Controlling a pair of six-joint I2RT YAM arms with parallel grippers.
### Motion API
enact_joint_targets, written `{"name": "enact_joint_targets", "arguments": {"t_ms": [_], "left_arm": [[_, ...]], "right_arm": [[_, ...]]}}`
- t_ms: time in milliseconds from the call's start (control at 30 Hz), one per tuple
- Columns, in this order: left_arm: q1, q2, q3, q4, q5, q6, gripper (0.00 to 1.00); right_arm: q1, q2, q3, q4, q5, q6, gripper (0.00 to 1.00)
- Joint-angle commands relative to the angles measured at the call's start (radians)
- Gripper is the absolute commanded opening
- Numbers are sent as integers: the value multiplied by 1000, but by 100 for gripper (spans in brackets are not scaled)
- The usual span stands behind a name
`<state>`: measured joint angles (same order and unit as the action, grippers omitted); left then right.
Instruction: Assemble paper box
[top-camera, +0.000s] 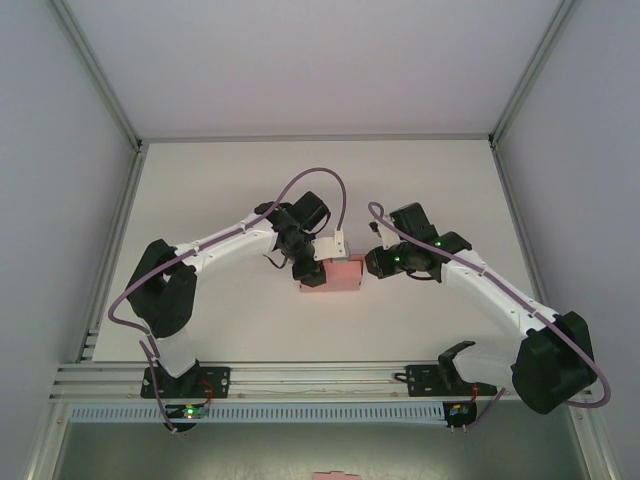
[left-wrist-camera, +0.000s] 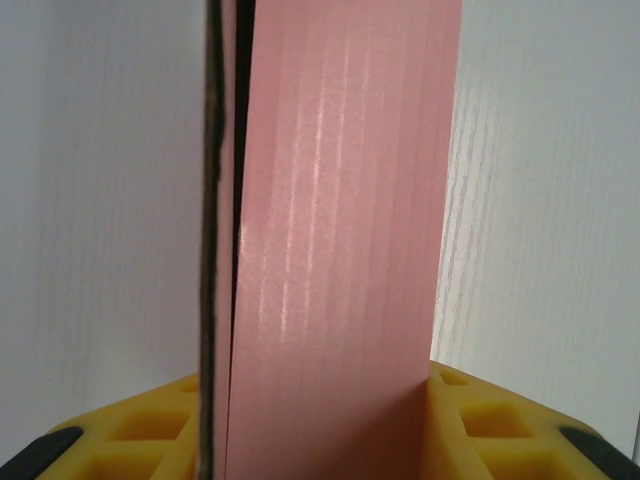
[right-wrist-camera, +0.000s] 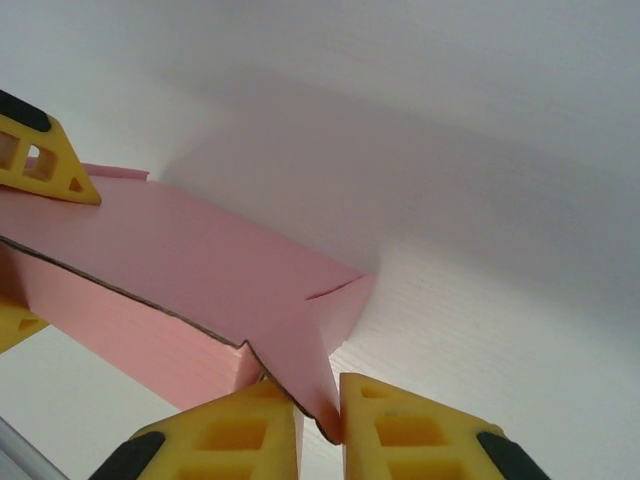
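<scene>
One paper box (top-camera: 338, 276), pink, mid-frame on the white table (top-camera: 230, 180). Two grippers: right gripper (right-wrist-camera: 318, 398), low in frame, pinches the box's corner flap tip; left gripper (left-wrist-camera: 318, 390) clamps the box across its width. Bare table lies beyond on all sides.

The pink thin-card paper box (left-wrist-camera: 340, 230) stands upright from 6 to 12 o'clock, clamped at 6 o'clock between the yellow plastic fingers (left-wrist-camera: 150, 430) of the left gripper (left-wrist-camera: 320, 440).

The bench (top-camera: 300, 180) is open across the upper frame and lower centre. At centre the paper box (top-camera: 340, 277), flanked by the left gripper (top-camera: 311, 271) and right gripper (top-camera: 369, 262), bars passage.
</scene>
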<state>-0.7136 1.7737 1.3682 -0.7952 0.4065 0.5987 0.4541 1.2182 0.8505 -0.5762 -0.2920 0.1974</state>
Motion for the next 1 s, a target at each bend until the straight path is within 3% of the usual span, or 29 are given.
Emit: {"name": "enact_joint_targets", "arguments": {"t_ms": [0,67,133,500,767,967], "left_arm": [[-7,10,9,-77,-34,19,32],[-7,11,13,-77,-35,19,32],[-8,17,19,-82,-45,13,32],[-40,86,71,-116,-113,19,31],[-58,122,94,-139,-116,41,29],[-63,130,113,-143,-95,56,29]], "right_arm": [[-1,-4,-12,9,-31,-11,16],[-1,16,-9,14,-41,-6,13],[0,27,-8,34,-67,13,0],[-45,15,24,223,-434,421,0],[-157,-15,32,309,-508,591,0],[-161,-9,-20,428,-557,723,0]]}}
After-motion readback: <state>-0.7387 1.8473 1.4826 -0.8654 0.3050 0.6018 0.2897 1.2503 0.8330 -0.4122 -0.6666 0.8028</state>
